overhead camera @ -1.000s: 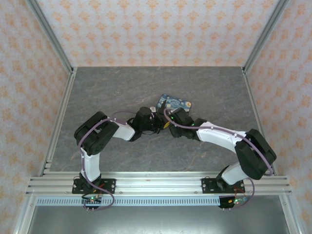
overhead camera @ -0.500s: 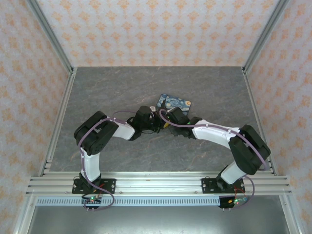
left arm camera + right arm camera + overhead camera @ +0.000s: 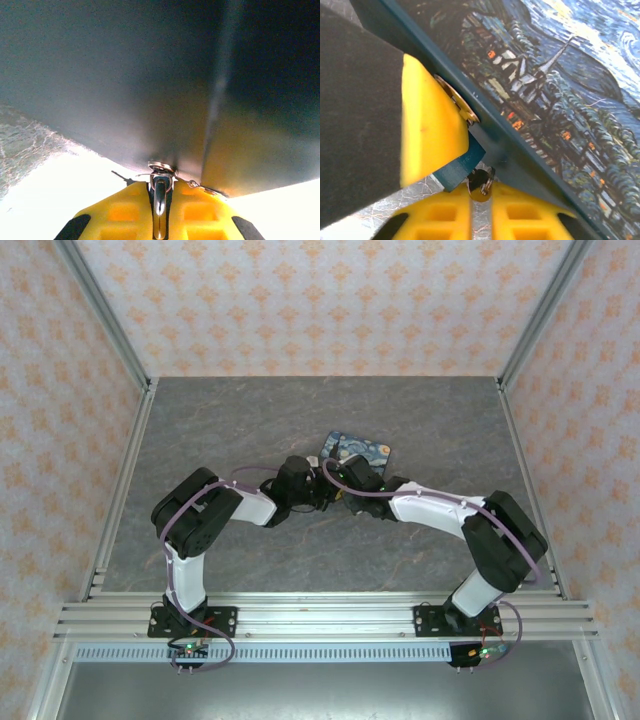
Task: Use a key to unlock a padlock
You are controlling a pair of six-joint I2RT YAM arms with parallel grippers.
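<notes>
My two grippers meet at the table's middle, just in front of the blue night-sky box (image 3: 362,451). My left gripper (image 3: 320,496) (image 3: 160,184) is shut on the padlock (image 3: 160,207), whose silvery metal runs up between the yellow fingers. A thin wire ring (image 3: 161,168) sits at their tips against the box's dark side. In the right wrist view the padlock's teal body (image 3: 461,164) pokes out below the left gripper's yellow finger (image 3: 430,130). My right gripper (image 3: 339,490) (image 3: 481,194) is shut on the key (image 3: 481,183), a small dark head with a ring right under the padlock.
The box's printed lid (image 3: 560,100) lies just behind both grippers and touches the padlock area. Grey marbled table (image 3: 250,430) lies open all round. Aluminium frame posts (image 3: 120,470) and patterned walls bound the cell.
My right arm has swung a little to the left, bringing its gripper closer to the left one, and its jaws have closed. The left arm and the box have stayed put.
</notes>
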